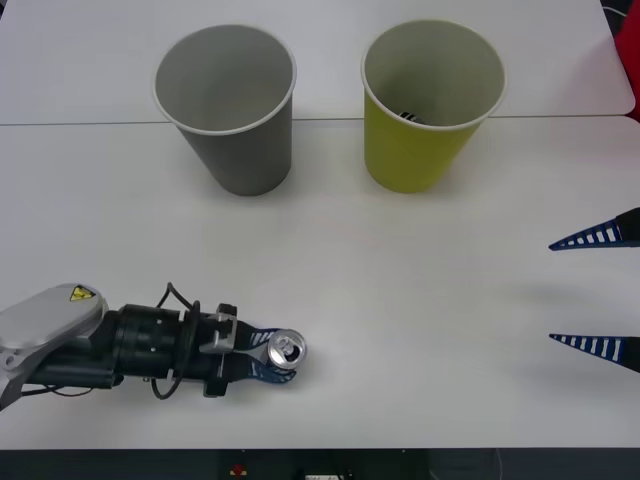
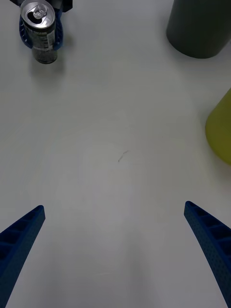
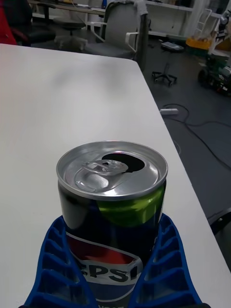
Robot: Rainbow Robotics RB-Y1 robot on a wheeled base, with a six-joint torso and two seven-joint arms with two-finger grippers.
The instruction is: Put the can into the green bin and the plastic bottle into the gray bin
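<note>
The can (image 1: 285,349) stands upright near the table's front left, dark-bodied with an opened silver top. My left gripper (image 1: 280,356) is shut on the can (image 3: 113,202), a blue finger (image 3: 53,260) hugging each side. From the right wrist the can (image 2: 41,31) shows far off between those fingers. My right gripper (image 1: 552,292) hovers open at the right edge, well apart from it, with bare table between its fingers (image 2: 21,236). The gray bin (image 1: 245,160) stands at the back left and the green bin (image 1: 410,155) at the back right. The plastic bottle is out of view.
A small dark thing (image 1: 410,117) lies inside the green bin; I cannot tell what it is. A seam (image 1: 100,123) crosses the table behind the bins. A red object (image 1: 628,60) sits at the far right. Open white table (image 1: 400,300) lies between can and bins.
</note>
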